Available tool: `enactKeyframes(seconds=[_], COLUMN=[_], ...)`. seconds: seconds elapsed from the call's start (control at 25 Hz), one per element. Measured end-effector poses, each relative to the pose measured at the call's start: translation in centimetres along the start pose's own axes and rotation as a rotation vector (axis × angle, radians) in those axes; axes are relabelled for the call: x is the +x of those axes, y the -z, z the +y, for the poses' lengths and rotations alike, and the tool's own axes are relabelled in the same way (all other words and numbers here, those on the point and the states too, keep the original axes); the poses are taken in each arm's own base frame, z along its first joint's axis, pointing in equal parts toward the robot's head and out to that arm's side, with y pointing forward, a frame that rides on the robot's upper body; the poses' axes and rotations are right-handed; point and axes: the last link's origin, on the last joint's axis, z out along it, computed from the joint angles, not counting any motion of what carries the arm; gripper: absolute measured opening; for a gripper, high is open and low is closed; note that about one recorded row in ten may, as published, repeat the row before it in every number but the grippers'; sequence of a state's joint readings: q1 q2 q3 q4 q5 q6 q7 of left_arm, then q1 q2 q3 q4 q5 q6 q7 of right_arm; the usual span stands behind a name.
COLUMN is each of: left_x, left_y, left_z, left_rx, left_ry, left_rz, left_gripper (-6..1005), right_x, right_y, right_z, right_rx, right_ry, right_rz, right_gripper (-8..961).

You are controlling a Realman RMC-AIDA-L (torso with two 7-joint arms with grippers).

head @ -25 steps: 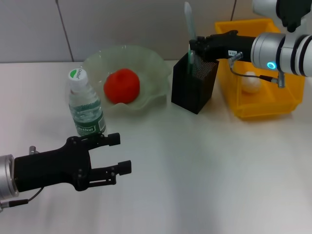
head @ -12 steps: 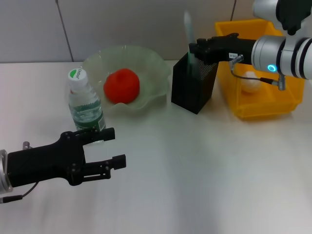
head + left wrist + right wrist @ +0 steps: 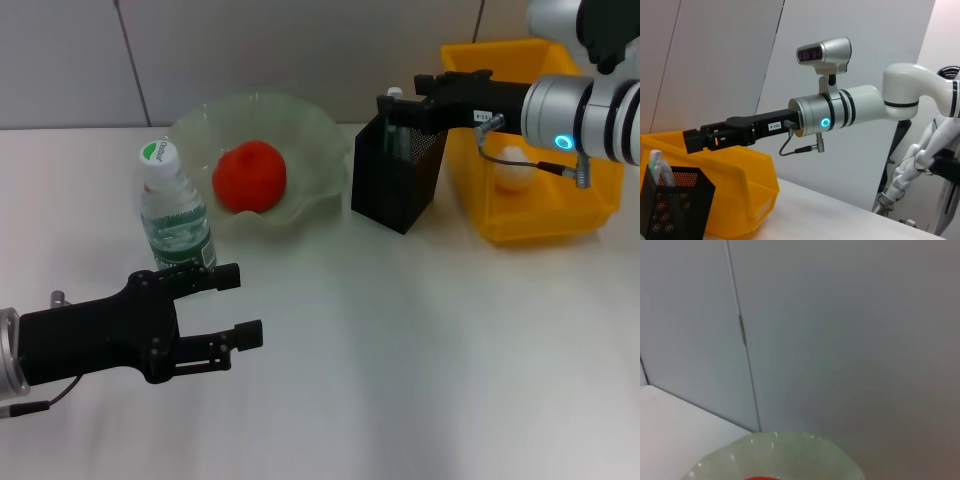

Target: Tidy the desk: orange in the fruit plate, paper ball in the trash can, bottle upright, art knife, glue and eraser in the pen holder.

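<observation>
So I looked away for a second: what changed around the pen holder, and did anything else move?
The tall green-white item that stood above the pen holder now sits down inside it, under the right gripper. The left gripper drew back slightly. Bottle, orange and paper ball stayed put.

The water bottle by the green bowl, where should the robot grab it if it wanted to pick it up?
Probably round the bottle's ribbed middle, coming level from the front, where the left gripper already waits, open. It stands upright; its white cap is narrow, and the fruit plate crowds the back.
</observation>
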State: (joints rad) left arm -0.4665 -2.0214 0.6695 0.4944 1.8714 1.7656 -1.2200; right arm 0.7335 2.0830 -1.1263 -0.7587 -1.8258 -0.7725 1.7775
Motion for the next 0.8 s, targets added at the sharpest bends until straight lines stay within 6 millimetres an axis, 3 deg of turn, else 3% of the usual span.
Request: enactKeyframes(seconds=[0.24,0.4,0.48,0.52,0.64,0.68,0.8], left_x=[0.1,0.2,0.3,0.3,0.5,0.6,0.8], left_y=[-0.3,-0.4,-0.4,-0.4,-0.4,-0.4,-0.4], left_z=[0.1,0.1,0.1,0.1,0.1,0.1,0.0], left_rx=[-0.015,-0.023,-0.026,-0.027,-0.031,-0.033,-0.042], left_ry=[-0.015,-0.018,-0.021,-0.022,-0.026,-0.027,-0.029], left_rz=[-0.001,0.002,0.002,0.002,0.002,0.002,0.000], left_gripper=[827,827,827,827,827,827,827], right_x=[-1.1,-1.8,-1.6,-1.6,-0.7,0.6,2.1], right_y=[1.7,4.5,7.3,7.3,9.3,10.3,10.9], right_z=[-0.1,0.4,1.1,1.1,2.2,2.9,3.4], right_rx=[-0.032,-0.153,-0.288,-0.288,-0.430,-0.529,-0.600], right_ry=[-0.079,-0.144,-0.158,-0.158,-0.156,-0.154,-0.154], right_rz=[-0.134,-0.342,-0.485,-0.485,-0.521,-0.483,-0.418], right_gripper=[688,758,776,776,776,775,775])
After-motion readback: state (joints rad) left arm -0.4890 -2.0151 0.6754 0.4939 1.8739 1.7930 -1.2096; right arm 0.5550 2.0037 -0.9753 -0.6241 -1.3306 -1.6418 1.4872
